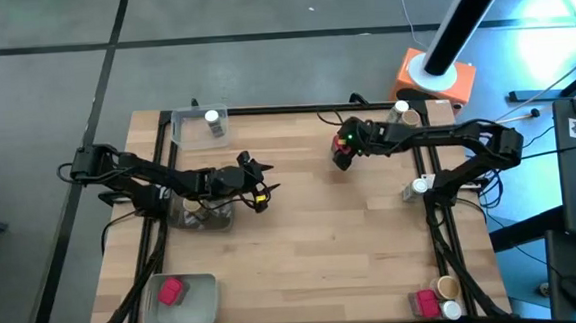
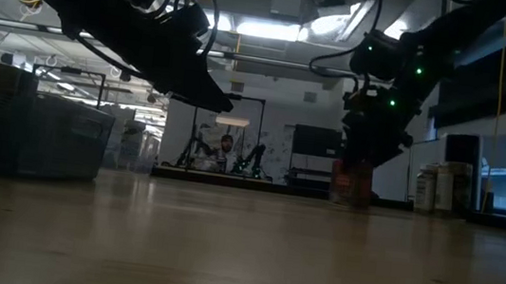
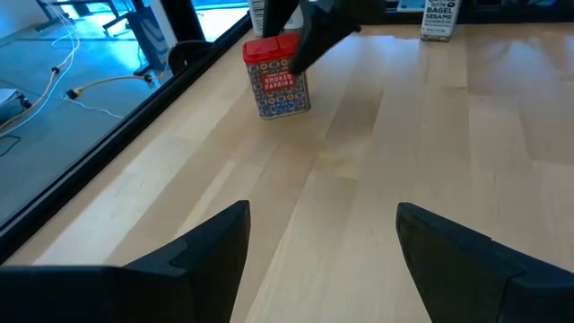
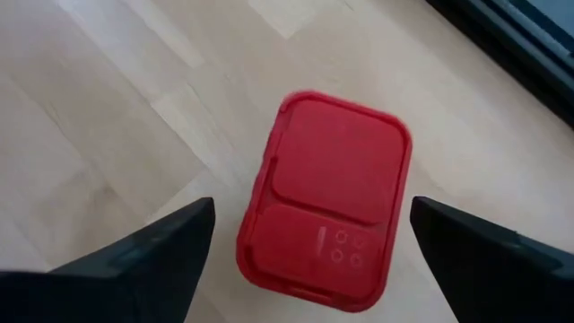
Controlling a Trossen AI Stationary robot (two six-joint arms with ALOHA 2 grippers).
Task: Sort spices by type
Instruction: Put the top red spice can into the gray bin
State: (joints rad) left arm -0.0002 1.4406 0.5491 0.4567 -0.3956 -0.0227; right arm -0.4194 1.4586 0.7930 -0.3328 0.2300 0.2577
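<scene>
The red paprika tin (image 4: 325, 200) stands upright on the counter (image 1: 323, 239), toward the far edge and right of centre. The right end effector (image 4: 309, 247) hangs directly over the tin, fingers spread wide on either side of its red lid and gripping nothing. In the left wrist view the tin (image 3: 276, 77) shows with one dark finger of the right arm slanting down beside it.

The main risk sits in the descent onto this tin. The lid looks turned at an angle to the line between the fingers, so a closing grip may catch corners rather than flat sides and twist the tin or squirt it out. If one finger reaches the tin first, it may push the tin over or slide it toward the counter's far edge just behind it. Coming down too low could jam the fingertips into the wood.

The left end effector (image 3: 323, 247) waits well to the left of the tin, above bare counter, open and empty. A swing toward the tin could bring the two arms into contact.
</scene>
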